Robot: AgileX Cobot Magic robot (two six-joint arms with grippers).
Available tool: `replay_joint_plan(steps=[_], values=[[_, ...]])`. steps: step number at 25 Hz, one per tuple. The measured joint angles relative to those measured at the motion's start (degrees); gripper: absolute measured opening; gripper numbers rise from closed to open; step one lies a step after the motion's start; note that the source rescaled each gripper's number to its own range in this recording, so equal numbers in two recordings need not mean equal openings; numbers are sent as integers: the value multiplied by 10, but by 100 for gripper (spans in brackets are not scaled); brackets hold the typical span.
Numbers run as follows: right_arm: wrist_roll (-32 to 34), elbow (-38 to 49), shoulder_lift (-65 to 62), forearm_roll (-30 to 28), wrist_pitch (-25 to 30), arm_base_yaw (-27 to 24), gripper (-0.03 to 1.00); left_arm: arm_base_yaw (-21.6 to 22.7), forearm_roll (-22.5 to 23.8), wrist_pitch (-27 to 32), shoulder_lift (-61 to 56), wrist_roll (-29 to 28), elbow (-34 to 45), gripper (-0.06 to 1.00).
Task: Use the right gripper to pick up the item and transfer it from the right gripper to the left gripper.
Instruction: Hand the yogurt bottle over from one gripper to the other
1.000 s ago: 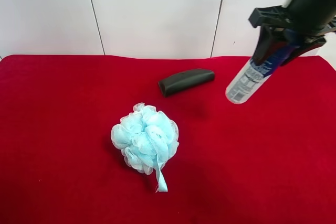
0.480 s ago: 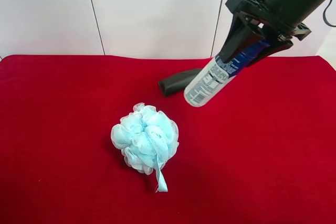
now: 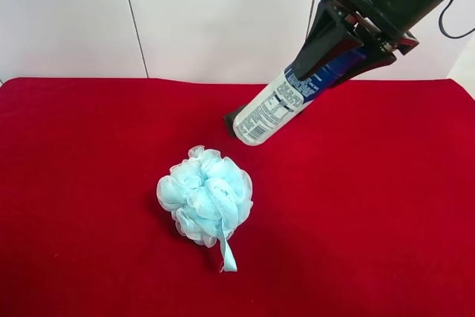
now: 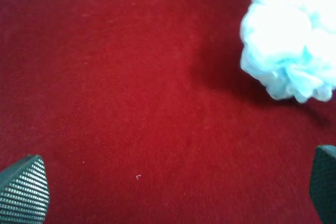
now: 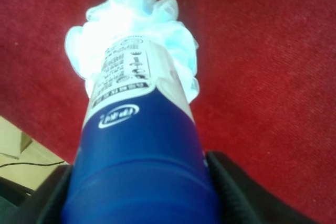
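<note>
right gripper (image 3: 312, 79) around smooth cylindrical blue-and-white bottle (image 3: 264, 113)

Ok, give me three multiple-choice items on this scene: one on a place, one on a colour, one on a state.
1. Over the red cloth, where is the bottle?
A lying on it
B held in the air by the right gripper
C standing upright on it

2. The loofah is:
A light blue
B yellow
C black

3. The left gripper is:
A shut on the bottle
B shut, empty
C open, empty

1 B: the exterior high view shows the fingers clamped on the blue upper part, with the bottle tilted clear of the cloth.
2 A: it is pale blue mesh in every view.
3 C: the left wrist view shows fingertips far apart, with only cloth between them.
</note>
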Motion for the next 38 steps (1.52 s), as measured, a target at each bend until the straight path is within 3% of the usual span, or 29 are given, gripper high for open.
replay_joint_plan(steps=[10, 27, 38], values=[[-17, 0, 0, 30, -9, 0, 1, -118, 52, 13, 92, 2, -40, 100], [-53, 0, 0, 116, -32, 0, 1, -240, 81, -57, 261, 14, -51, 100], [-69, 0, 0, 162, -29, 0, 1, -331, 129, -117, 434, 26, -176, 100]])
